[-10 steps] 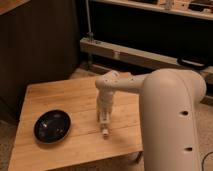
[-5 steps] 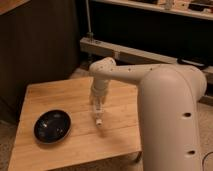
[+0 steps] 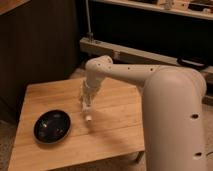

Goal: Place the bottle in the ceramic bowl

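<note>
Large white jointed robot arm [image 3: 170, 100]: fills the 3 to 5 o'clock part of the view. It reaches from there toward 9 o'clock, elbow high, with the wrist turned straight down over the middle of the worktop.

Light wooden rectangular worktop [image 3: 115, 125]: grain runs left to right, and its far edge lies toward 12 o'clock. Dark wall panels and a pale metal rail [image 3: 145, 54] stand behind it.

Round shallow glossy black ceramic bowl [image 3: 52, 126]: sits on the worktop at about 8 o'clock from the centre, upright, with nothing inside. It is near the front left edge.

Two-finger gripper [image 3: 86, 105]: hangs at the worktop's centre, pointing down, at roughly 2 o'clock from the bowl and clear of its rim. The fingers [image 3: 84, 101] are clamped on the bottle.

Small slim clear-whitish bottle [image 3: 88, 114]: held roughly vertical in the gripper. Its light end is lowest, well above the wood and not over the bowl. The bottle's shadow falls on the worktop toward 3 o'clock.
</note>
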`<state>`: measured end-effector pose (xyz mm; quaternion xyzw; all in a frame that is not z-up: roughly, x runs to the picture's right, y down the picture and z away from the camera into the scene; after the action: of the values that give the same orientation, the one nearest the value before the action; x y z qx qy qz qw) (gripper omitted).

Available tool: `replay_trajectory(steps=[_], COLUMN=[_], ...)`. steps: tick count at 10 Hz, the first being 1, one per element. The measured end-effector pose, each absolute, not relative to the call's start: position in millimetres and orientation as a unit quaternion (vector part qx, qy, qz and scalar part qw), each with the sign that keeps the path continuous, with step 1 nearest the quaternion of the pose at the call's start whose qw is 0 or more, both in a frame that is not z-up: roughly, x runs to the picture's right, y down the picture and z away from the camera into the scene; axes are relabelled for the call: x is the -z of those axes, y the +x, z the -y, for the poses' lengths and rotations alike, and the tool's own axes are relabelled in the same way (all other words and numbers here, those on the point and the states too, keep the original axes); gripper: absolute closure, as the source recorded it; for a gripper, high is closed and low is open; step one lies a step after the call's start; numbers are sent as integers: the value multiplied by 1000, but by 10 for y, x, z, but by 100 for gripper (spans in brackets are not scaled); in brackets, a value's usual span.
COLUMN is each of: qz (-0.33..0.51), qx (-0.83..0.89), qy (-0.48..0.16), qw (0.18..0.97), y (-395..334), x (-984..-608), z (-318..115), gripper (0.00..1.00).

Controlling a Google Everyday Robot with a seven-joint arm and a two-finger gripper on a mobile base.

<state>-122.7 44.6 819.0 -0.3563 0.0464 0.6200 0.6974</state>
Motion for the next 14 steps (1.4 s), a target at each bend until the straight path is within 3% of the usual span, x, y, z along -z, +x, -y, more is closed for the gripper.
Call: replay_trajectory(steps=[7,14], qz=[23,71], qx=[-555,-506], qy=[-395,-449], qw=[732,733], y=[-2082,-2580], x=[-7723,-7651], z=[-600,-788], gripper=[100,100])
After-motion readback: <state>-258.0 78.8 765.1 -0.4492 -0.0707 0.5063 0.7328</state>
